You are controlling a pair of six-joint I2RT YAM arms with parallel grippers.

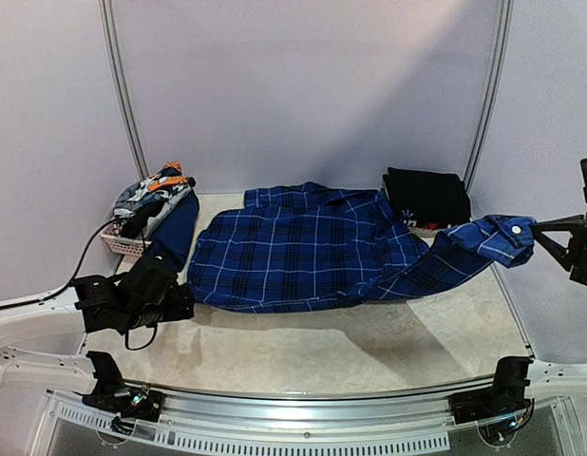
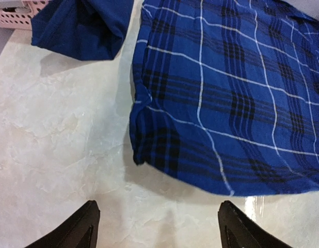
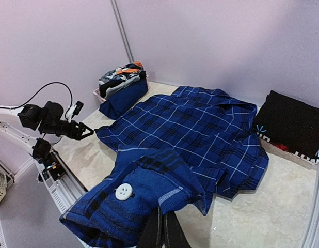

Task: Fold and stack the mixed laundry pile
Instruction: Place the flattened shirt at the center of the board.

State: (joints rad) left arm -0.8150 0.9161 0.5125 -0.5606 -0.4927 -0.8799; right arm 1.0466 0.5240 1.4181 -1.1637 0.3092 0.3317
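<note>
Here the right claw (image 3: 162,227) is clenched on the cuff (image 3: 113,212) of the shirt (image 1: 303,252). It holds the sleeve (image 1: 464,249) up and out to the right, off the table (image 1: 369,347). The rest of the shirt lies spread flat mid-table, collar toward the right. The left claw (image 2: 158,219) hangs released, grasping nothing, just above bare table near the shirt's left hem corner and not touching it.

By my reading the step in hand is folding the shirt: the sleeve is drawn out, ready to be laid across the body. The next move calls for carrying the cuff left over the chest and setting it down flat without dragging the body along. The left claw looks placed to take the hem corner.

At the back left a basket (image 1: 118,245) holds the pile (image 1: 156,188) of grey, white and orange pieces. A navy piece (image 1: 175,233) spills over its rim onto the table. At the back right a black piece (image 1: 426,195) lies folded; whether it sits in anything I cannot tell.
</note>
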